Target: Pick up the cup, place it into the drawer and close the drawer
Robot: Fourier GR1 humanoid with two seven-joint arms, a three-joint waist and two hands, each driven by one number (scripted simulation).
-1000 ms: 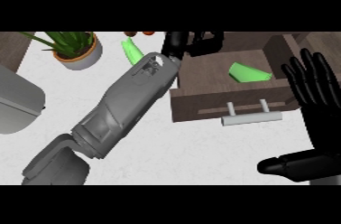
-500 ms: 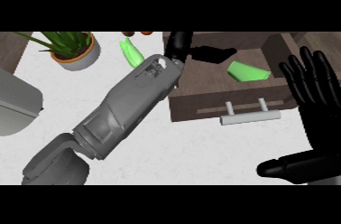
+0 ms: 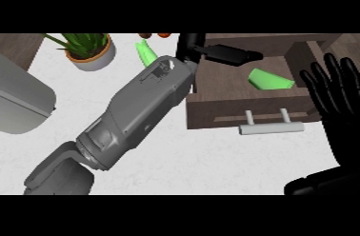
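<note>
Cup [image 3: 270,80], bright green, lies tipped on its side inside the open drawer [image 3: 239,104], toward the drawer's right end, with no hand touching it.

At the far left a grey rounded appliance [image 3: 21,104] sits on the white counter [image 3: 204,168], cut off by the view's edge. Behind it, a plant [image 3: 90,50] stands in a whitish-grey pot with an orange-tan rim near the counter's back. Just right of the plant a second green object [image 3: 146,53] lies on the counter, partly hidden by the left forearm; beyond it two small reddish things [image 3: 155,35] show at the back edge, too small to tell what they are.

The left forearm [image 3: 137,116] runs diagonally from the lower left up to the drawer's left wall. Its left hand [image 3: 218,52] reaches over the drawer's back left corner, fingers stretched out straight toward the right above the drawer's interior, holding nothing and apart from the cup.

The drawer is dark brown wood, pulled out toward the viewer, with a pale bar handle [image 3: 271,127] on its front.

At the far right the right hand [image 3: 337,106] shows upright near the view's edge, just beside the drawer's right end, fingers spread wide and straight, pointing up, holding nothing. Its thumb [image 3: 316,185] shows at the lower right.
</note>
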